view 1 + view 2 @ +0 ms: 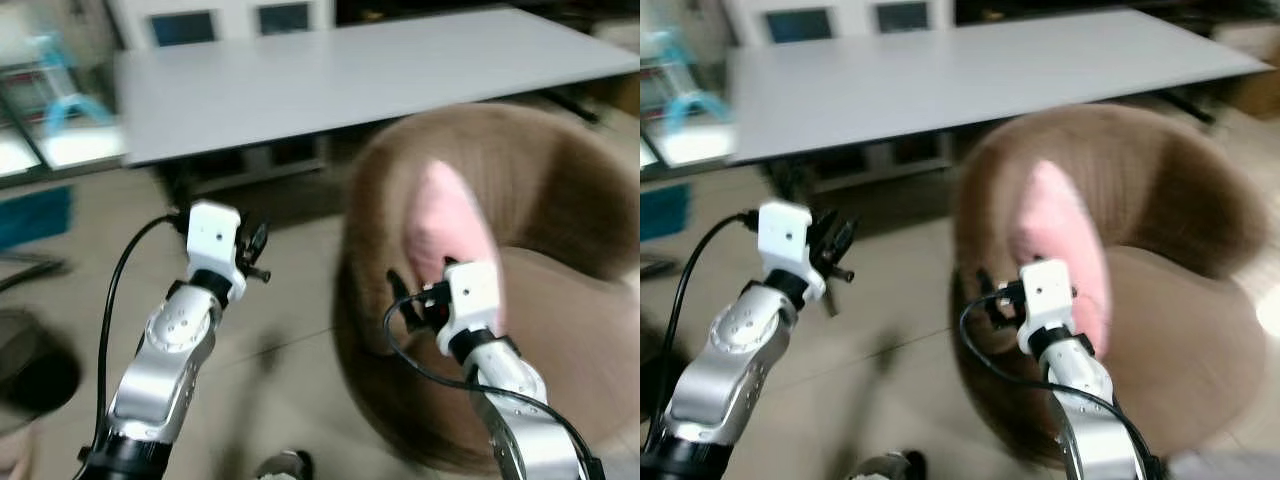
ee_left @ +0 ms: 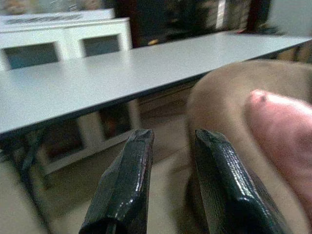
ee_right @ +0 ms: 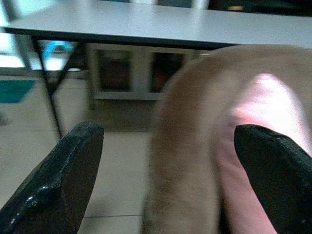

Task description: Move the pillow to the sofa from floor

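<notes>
**Pillow resting in the round brown sofa**

Pillow, pink, soft and oval, stands on edge inside the sofa, leaning against its curved back wall. Largest near the sofa is a long grey tabletop, flat and smooth, just behind it, with white cabinets behind that. The sofa itself is a rounded tub of brown, fuzzy fabric on a beige tiled floor. At the sofa's near rim, the right gripper has its fingers spread wide, empty, the pillow in front of them. Beside the sofa over the floor, the left gripper has fingers slightly apart, holding nothing.
</notes>
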You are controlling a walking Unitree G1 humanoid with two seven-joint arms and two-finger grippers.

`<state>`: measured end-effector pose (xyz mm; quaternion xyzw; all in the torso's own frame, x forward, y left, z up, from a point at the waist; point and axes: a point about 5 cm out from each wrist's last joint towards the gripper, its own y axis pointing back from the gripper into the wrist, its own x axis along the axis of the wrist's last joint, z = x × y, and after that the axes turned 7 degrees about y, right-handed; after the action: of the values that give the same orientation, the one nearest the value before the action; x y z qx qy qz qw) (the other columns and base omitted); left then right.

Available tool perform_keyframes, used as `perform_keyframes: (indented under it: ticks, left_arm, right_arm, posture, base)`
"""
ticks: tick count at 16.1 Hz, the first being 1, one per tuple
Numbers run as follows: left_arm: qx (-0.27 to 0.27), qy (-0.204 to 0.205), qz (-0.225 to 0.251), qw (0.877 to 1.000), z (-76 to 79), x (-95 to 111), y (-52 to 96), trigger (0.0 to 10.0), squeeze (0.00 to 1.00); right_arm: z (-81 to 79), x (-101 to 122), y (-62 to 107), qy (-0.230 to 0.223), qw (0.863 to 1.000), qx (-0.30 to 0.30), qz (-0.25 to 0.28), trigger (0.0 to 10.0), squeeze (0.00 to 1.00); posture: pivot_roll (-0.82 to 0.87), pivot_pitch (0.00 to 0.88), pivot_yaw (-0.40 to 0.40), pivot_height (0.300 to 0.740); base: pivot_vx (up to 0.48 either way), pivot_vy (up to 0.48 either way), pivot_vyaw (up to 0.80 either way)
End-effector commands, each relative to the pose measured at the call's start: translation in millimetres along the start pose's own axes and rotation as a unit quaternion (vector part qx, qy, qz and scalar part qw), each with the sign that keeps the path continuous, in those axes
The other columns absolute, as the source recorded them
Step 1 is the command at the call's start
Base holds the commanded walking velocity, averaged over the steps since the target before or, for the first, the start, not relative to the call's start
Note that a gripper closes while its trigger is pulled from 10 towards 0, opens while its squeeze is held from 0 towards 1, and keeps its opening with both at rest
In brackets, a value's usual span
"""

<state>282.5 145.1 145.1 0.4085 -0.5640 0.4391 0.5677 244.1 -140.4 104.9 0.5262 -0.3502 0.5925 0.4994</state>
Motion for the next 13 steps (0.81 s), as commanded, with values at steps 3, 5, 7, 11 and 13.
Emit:
perform_keyframes:
  ticks: [3, 5, 7, 11, 13]
  left_arm:
    - [0.022, -0.001, 0.004, 1.000, -1.7, 0, 7.0, 10.0, 0.00]
    - [0.035, 0.002, 0.002, 0.999, -1.8, -2, 9.3, 10.0, 0.00]
    - [0.049, -0.006, -0.004, 0.999, -3.8, -2, 10.7, 10.0, 0.00]
    - [0.070, -0.013, -0.007, 0.997, -8.5, -2, 10.9, 10.0, 0.00]
    - [0.070, -0.014, -0.009, 0.997, -7.1, -2, 10.5, 10.0, 0.00]
  right_arm:
    - [1.9, 4, -1.6, -0.009, 1.000, 0.010, 0.004, 10.0, 0.00]
    - [2.6, 4, -3.3, -0.010, 1.000, 0.016, 0.005, 10.0, 0.00]
    - [-0.2, 4, -9.1, -0.013, 0.999, 0.036, 0.005, 10.0, 0.00]
    - [-1.4, 3, -12.9, -0.014, 0.999, 0.046, 0.002, 10.0, 0.00]
    - [-0.7, 2, -13.5, -0.014, 0.999, 0.045, 0.002, 10.0, 0.00]
  posture:
    - [-0.03, 0.024, 0.032, 0.740]
    - [-0.01, 0.020, 0.016, 0.740]
    - [0.00, 0.023, -0.005, 0.740]
    - [0.00, 0.028, -0.007, 0.740]
    - [0.00, 0.028, -0.005, 0.740]
  base:
    - [0.000, 0.000, 0.80]
    - [0.000, 0.000, 0.80]
    - [0.133, 0.000, 0.80]
    - [0.308, 0.000, 0.80]
    - [0.322, 0.000, 0.80]
